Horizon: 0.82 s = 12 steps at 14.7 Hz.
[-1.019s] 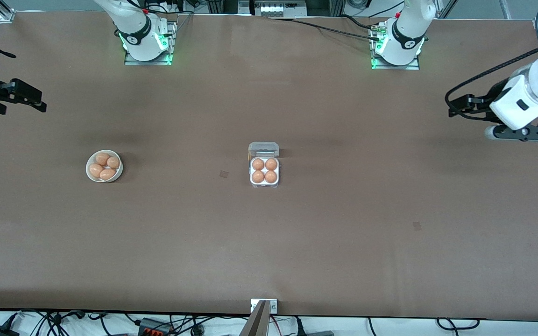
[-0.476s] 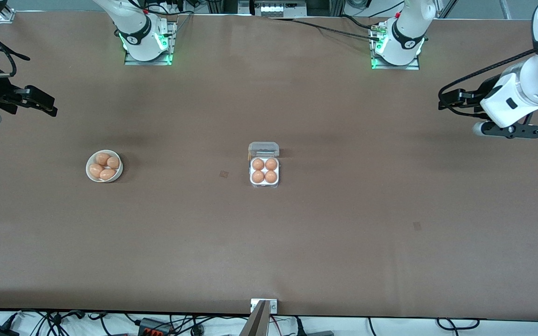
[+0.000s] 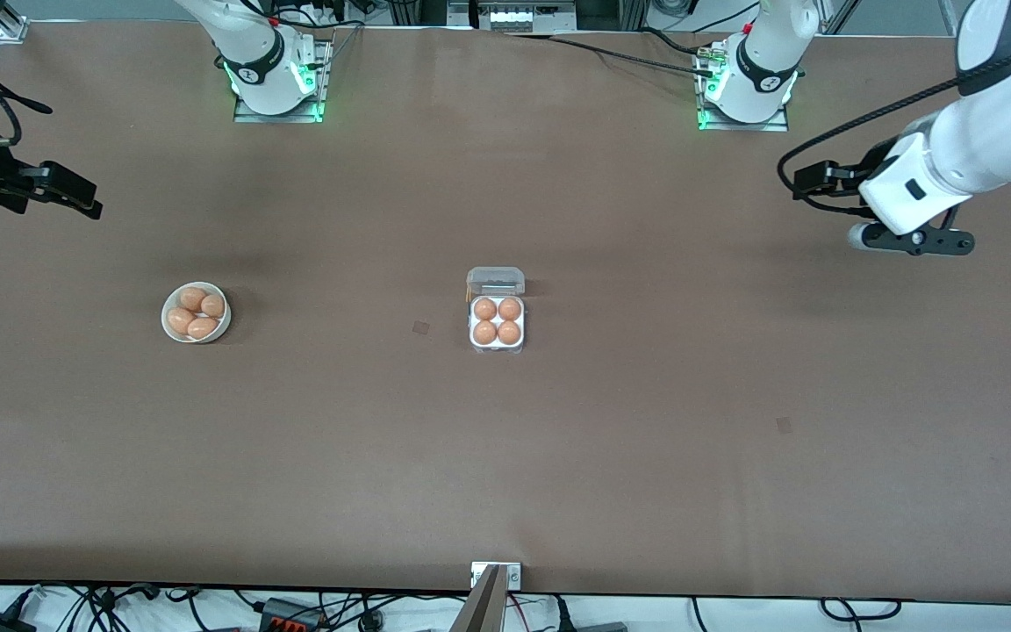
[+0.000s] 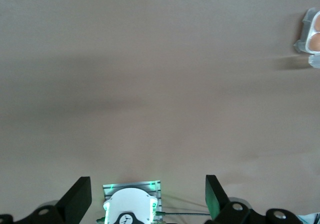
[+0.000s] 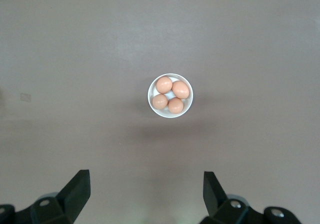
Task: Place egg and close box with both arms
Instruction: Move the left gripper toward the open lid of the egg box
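Note:
The box point(image 3: 497, 323) sits mid-table with its clear lid point(image 3: 495, 281) hinged open; an orange-brown egg point(image 3: 485, 309) fills every cell of its white tray. One corner of the box point(image 4: 311, 32) shows in the left wrist view. Several more eggs point(image 3: 194, 312) lie in a round white bowl point(image 3: 168, 329) toward the right arm's end, also seen as the bowl point(image 5: 152, 106) in the right wrist view. My left gripper point(image 3: 808, 180) hangs open and empty over bare table toward the left arm's end. My right gripper point(image 3: 71, 195) hangs open and empty over the table's right-arm end.
The two arm bases point(image 3: 277, 79) point(image 3: 747, 88) stand on the table edge farthest from the front camera; the left arm's base point(image 4: 131, 206) shows between the left fingers. A metal bracket point(image 3: 496, 575) sits at the table edge nearest the camera. Brown tabletop surrounds box and bowl.
My left arm has swung in over the table toward the box. My right gripper has shifted slightly inward. Box, bowl and eggs have not moved.

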Tool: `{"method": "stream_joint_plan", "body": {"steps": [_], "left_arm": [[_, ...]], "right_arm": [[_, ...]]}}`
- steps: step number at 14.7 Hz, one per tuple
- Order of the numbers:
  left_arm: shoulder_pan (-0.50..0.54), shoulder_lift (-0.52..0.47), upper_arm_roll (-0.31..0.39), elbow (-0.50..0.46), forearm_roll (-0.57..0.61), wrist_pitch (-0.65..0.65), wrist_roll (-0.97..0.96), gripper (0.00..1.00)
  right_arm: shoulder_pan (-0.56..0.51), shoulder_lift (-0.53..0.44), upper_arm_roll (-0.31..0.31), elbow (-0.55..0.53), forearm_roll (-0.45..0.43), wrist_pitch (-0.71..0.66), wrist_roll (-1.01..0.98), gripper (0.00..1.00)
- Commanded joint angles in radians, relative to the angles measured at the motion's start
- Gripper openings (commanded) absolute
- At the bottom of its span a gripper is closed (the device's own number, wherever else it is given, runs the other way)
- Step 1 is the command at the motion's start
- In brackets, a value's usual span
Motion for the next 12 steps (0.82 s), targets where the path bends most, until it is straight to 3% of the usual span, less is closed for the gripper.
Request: {"method": "stream_joint_plan", "body": {"steps": [1, 8, 12], "left_arm": [[0.005, 0.014, -0.013, 0.029, -0.046, -0.018, -0.021, 1.00], [0.005, 0.037, -0.159, 0.037, -0.062, 0.008, -0.223, 1.00], [0.004, 0.051, -0.202, 0.037, -0.063, 0.039, -0.258, 1.00]], "right_arm": [[-0.007, -0.011, 0.001, -0.009, 0.013, -0.014, 0.011, 1.00], [-0.004, -0.011, 0.003, -0.009, 0.013, -0.023, 0.011, 1.00], [-0.004, -0.011, 0.003, -0.009, 0.015, -0.023, 0.011, 1.00]]}}
